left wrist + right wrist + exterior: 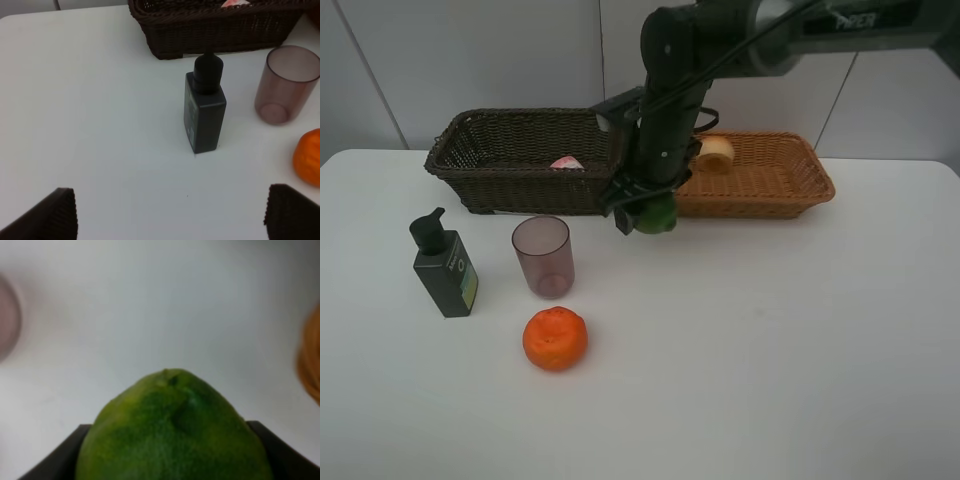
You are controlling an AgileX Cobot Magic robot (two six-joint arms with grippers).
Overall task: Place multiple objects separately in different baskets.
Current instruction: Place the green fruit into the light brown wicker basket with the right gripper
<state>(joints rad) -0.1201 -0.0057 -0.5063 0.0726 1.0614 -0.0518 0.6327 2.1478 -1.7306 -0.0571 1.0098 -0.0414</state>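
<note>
- Right gripper (640,208) clamps the pebbly green lime (658,216) near the table's (770,350) back edge, before the woven dark basket (470,160) and tan basket (790,192).
- Left gripper (170,215) spread wide — smooth white surface lies open between it and the boxy pump bottle (204,117).

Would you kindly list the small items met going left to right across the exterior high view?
In order: pump bottle, mauve cup, orange tangerine, pink item in the dark basket, lime held by the right pincer, peach in the light basket.

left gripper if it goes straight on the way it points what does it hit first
Probably the dark green pump bottle, upright and nearly centred ahead of the open jaws; the brown basket stands behind it. Depth is unclear.
</note>
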